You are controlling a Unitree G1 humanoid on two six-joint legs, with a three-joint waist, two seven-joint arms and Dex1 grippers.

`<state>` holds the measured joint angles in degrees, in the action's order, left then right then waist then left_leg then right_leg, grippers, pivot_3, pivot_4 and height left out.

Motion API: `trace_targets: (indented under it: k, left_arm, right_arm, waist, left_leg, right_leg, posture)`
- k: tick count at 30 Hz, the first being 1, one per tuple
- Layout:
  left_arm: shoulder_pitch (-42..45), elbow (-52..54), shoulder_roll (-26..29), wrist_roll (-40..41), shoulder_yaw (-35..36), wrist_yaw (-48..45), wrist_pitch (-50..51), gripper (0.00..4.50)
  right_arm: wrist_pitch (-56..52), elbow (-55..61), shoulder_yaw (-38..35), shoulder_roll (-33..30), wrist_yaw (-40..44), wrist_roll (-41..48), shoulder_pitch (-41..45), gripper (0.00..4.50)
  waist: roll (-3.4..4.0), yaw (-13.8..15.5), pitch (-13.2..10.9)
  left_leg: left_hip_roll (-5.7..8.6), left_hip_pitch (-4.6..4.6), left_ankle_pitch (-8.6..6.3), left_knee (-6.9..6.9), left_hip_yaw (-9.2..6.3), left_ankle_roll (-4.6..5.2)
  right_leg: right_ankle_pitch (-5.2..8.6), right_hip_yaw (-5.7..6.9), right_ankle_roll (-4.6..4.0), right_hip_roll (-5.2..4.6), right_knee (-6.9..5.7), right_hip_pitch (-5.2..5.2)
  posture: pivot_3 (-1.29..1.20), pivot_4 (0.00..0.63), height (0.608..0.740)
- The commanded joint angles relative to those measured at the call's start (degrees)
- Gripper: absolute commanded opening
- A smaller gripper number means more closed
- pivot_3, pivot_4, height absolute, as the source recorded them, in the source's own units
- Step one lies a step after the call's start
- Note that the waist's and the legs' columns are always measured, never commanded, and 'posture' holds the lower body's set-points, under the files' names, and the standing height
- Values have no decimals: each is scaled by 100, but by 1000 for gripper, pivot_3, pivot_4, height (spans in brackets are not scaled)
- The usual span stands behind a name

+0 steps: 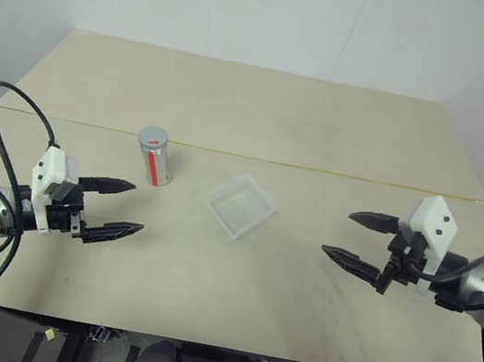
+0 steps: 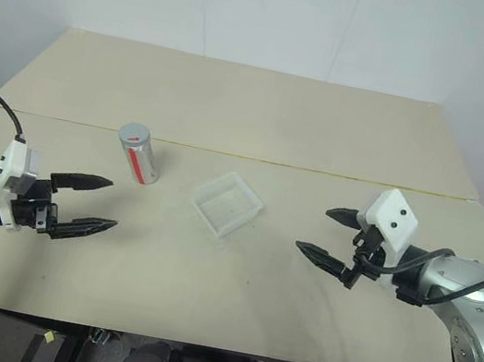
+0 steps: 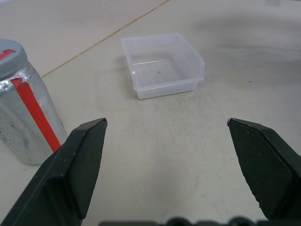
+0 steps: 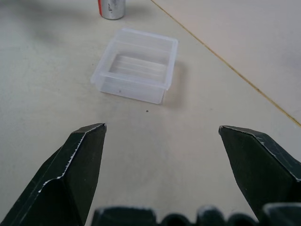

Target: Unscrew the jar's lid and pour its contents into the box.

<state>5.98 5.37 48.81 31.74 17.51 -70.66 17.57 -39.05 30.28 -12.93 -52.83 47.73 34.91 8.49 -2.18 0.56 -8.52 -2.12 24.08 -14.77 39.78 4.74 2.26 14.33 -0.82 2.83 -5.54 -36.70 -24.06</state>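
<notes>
Jar (image 1: 154,158) stands upright on the table (image 1: 264,110), left of centre, just this side of a thin seam line (image 1: 319,169) running across the top. Silvery side, red vertical stripe (image 1: 153,168) facing the robot. Lid (image 1: 152,137) on, grey, as wide as the jar. Contents not discernible through the wall.

Box (image 1: 242,205) sits to the jar's right, near but apart, turned corner-on to the robot. Clear plastic, shallow; the wrist views show nothing in it but a dark speck or two.

Left gripper (image 1: 129,208) hovers over the table below and a little left of the jar, pointing toward the centre. Fingers spread wide, holding nothing. In the left wrist view the jar (image 3: 26,117) is just beyond one finger (image 3: 77,165), not touching as far as can be seen; the box (image 3: 162,63) lies further out between the tips.

Right gripper (image 1: 338,233) hovers well right of the box, pointing toward it. Fingers spread wide, nothing between them. In the right wrist view the box (image 4: 136,63) lies ahead between the tips, with the jar's base (image 4: 112,8) beyond it.

Both grippers well apart from each other, the jar and box between them.
</notes>
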Motion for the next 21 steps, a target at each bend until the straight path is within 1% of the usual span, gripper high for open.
trace_targets:
  k: [1,7,10,12,14,18,19,21]
  left_arm:
    - [-40,197,-11,79,107,87,-43,4464]
    - [-127,210,-10,63,159,203,-82,4464]
    - [-128,220,-293,-30,203,750,-110,4464]
    - [-173,317,-785,-231,201,1580,-134,4464]
    - [-197,362,-1179,-509,159,2200,-248,4464]
    - [-251,515,-1810,-1094,-43,3144,-557,4464]
    - [-227,541,-2146,-1376,-141,3619,-778,4464]
    - [-163,542,-2631,-1833,-364,4280,-1085,4464]
  right_arm:
    - [53,75,-81,18,-45,9,94,4500]
    - [96,50,12,81,-73,-21,156,4500]
    - [112,44,44,103,-69,-37,192,4500]
    - [113,40,56,127,-67,-52,216,4500]
    - [117,32,69,143,-61,-66,235,4500]
    - [149,-20,125,174,-45,-112,307,4500]
    - [157,-38,153,196,-48,-119,355,4500]
    - [157,-40,198,223,-45,-125,424,4500]
  waist:
    - [0,0,0]
    - [0,-2,0]
    - [1,0,0]
    - [1,3,1]
    - [0,10,1]
    - [-1,16,2]
    - [-1,14,2]
    - [-1,22,5]
  left_leg:
    - [0,0,0,0,0,0]
    - [0,0,0,0,0,0]
    - [0,-2,0,0,0,0]
    - [0,-3,0,0,-1,0]
    - [1,-1,-1,1,-2,1]
    - [5,2,-1,2,-5,1]
    - [6,2,-1,3,-5,1]
    - [10,-2,-1,2,-5,2]
  right_leg:
    - [0,0,0,0,0,0]
    - [0,0,0,0,0,-1]
    - [0,-1,0,-1,1,0]
    - [0,-1,0,-1,0,2]
    - [-1,-1,1,-3,-1,2]
    - [-2,0,2,-7,-3,3]
    - [-2,0,1,-8,-3,3]
    - [-2,-2,2,-13,-2,6]
  posture:
    - [0,150,740]
    - [0,150,740]
    - [0,150,740]
    - [0,150,740]
    - [0,150,740]
    - [0,150,740]
    - [0,150,740]
    - [0,150,740]
